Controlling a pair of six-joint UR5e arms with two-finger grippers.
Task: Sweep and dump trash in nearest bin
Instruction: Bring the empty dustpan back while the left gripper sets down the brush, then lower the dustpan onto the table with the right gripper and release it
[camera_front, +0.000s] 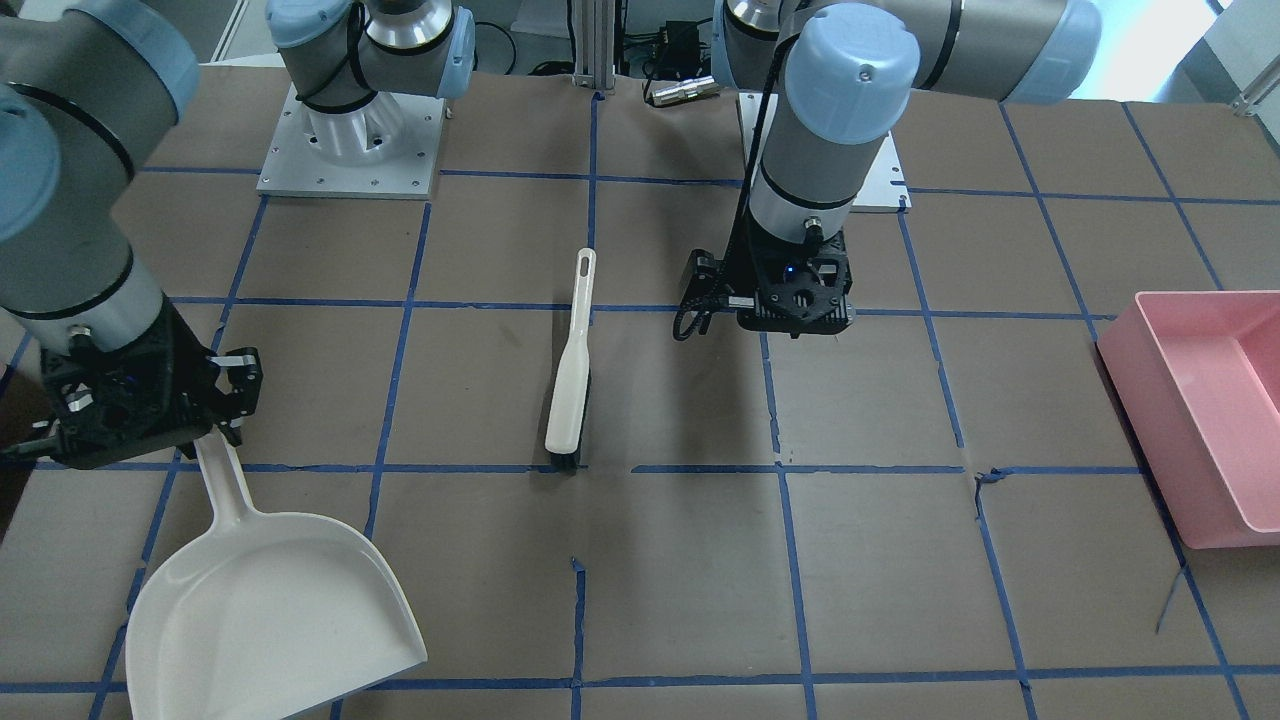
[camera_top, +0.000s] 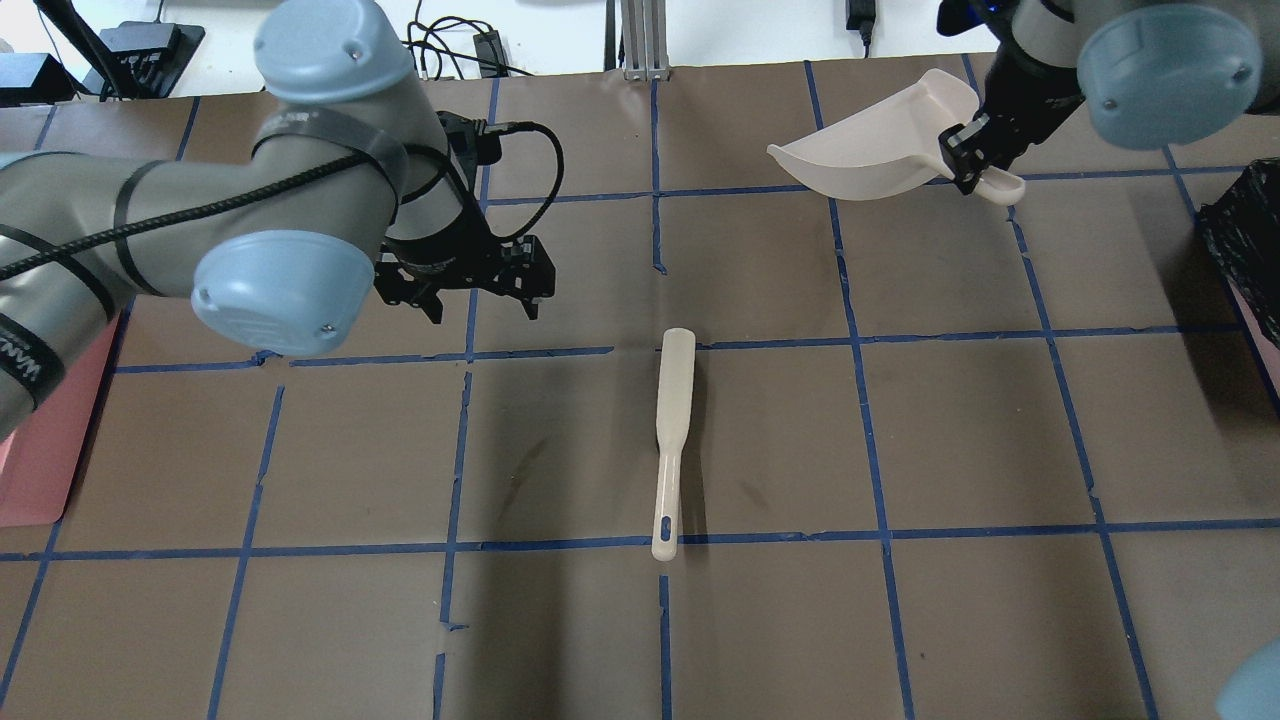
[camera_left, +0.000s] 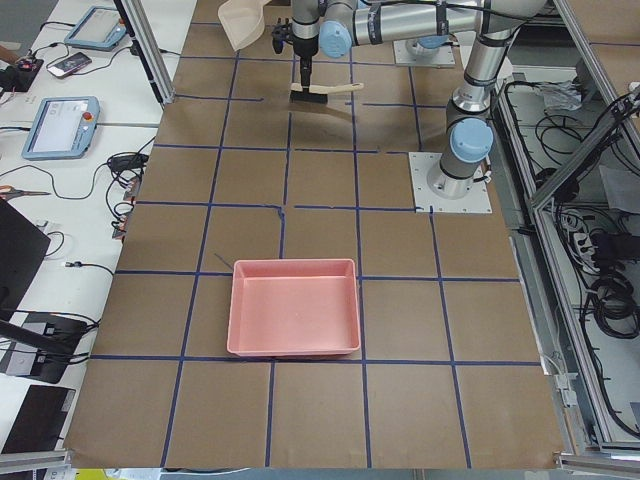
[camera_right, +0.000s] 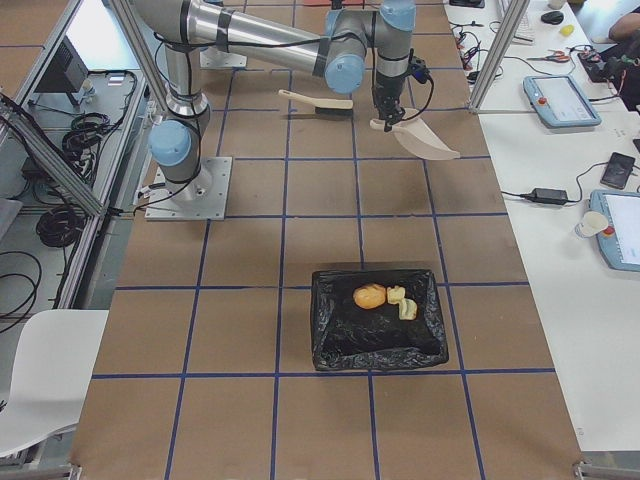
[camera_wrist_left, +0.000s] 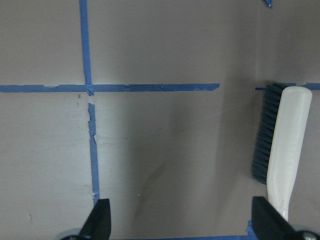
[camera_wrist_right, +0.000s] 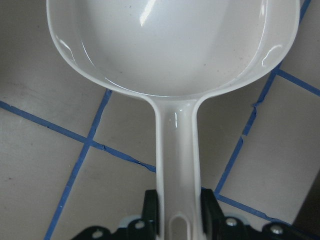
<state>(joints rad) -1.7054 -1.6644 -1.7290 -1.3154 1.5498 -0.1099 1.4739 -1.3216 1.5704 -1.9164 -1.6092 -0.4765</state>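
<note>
Bright, even light falls from above and lays soft, broad arm shadows on the brown table (camera_top: 960, 430). Beyond its far edge the overhead view is blown out white. Small white glints sit on the glossy dustpan (camera_wrist_right: 170, 45), the left wrist view is soft with the brush (camera_wrist_left: 287, 140) bristles smeared, and the bin (camera_top: 1245, 250) reads as near-featureless black.

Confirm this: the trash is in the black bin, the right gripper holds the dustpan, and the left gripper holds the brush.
Not quite. The left gripper holds nothing: it is open, and the brush lies on the table beside it, as the left wrist view shows. The rest stands: trash in the bin, right gripper shut on the dustpan.
</note>
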